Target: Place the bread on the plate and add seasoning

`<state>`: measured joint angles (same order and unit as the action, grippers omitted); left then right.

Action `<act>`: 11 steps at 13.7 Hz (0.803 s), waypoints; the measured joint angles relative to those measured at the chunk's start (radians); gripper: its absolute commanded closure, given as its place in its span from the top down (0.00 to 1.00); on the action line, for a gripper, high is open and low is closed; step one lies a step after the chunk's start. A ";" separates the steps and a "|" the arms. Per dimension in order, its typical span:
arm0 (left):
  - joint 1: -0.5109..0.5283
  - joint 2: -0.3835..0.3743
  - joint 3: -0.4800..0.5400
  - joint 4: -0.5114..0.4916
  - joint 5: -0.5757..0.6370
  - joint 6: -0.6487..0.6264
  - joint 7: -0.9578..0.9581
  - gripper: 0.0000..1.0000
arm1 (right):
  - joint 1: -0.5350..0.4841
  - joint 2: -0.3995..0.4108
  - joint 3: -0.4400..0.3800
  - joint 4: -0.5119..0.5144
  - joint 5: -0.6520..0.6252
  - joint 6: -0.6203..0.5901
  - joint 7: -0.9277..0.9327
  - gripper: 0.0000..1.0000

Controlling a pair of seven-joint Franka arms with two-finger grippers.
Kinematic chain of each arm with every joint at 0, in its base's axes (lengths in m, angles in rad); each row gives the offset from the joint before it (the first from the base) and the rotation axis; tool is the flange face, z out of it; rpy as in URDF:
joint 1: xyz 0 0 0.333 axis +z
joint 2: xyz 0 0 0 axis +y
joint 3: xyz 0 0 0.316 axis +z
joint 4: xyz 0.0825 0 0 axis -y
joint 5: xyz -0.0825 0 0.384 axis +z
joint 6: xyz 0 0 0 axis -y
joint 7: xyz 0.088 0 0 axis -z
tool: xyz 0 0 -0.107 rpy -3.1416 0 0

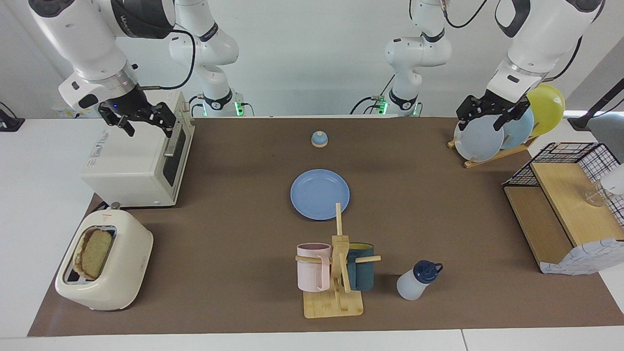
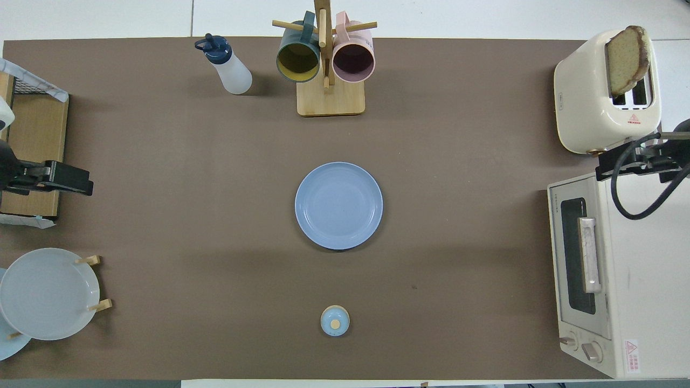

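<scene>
The bread (image 1: pixel 95 253) (image 2: pixel 625 59) stands upright in a slot of the cream toaster (image 1: pixel 114 273) (image 2: pixel 587 91) at the right arm's end of the table. The blue plate (image 1: pixel 319 194) (image 2: pixel 338 206) lies bare at the table's middle. The seasoning (image 1: pixel 417 282) (image 2: pixel 229 67), a white bottle with a navy cap, stands farther from the robots than the plate, beside the mug stand. My right gripper (image 1: pixel 148 127) (image 2: pixel 609 170) hangs open and holds nothing over the toaster oven. Near the wire shelf, my left gripper (image 1: pixel 480 122) (image 2: pixel 81 183) is also open and holds nothing.
A white toaster oven (image 1: pixel 136 161) (image 2: pixel 620 280) sits nearer the robots than the toaster. The wooden mug stand (image 1: pixel 336 273) (image 2: pixel 326 64) carries a pink and a green mug. A small bell (image 1: pixel 319 139) (image 2: pixel 335 320), a plate rack (image 1: pixel 487 141) (image 2: pixel 48 293) and a wire shelf (image 1: pixel 565 209) are also here.
</scene>
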<state>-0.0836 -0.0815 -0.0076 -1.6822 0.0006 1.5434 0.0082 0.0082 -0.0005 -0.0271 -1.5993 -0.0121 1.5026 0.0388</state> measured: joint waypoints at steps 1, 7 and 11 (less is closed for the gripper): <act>0.000 0.000 -0.002 0.000 0.000 0.001 0.000 1.00 | 0.000 0.000 0.001 0.000 0.000 0.005 0.000 1.00; 0.004 -0.004 -0.005 0.000 0.000 0.000 0.000 1.00 | -0.003 0.000 -0.007 -0.002 0.000 0.076 0.000 1.00; -0.003 -0.007 -0.019 -0.001 0.000 -0.007 0.000 1.00 | -0.003 0.001 -0.009 -0.067 0.000 0.352 0.000 1.00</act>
<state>-0.0868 -0.0886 -0.0261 -1.6832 0.0006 1.5368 0.0082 0.0055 0.0001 -0.0359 -1.6659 -0.0121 1.8550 0.0388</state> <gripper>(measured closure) 0.000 0.000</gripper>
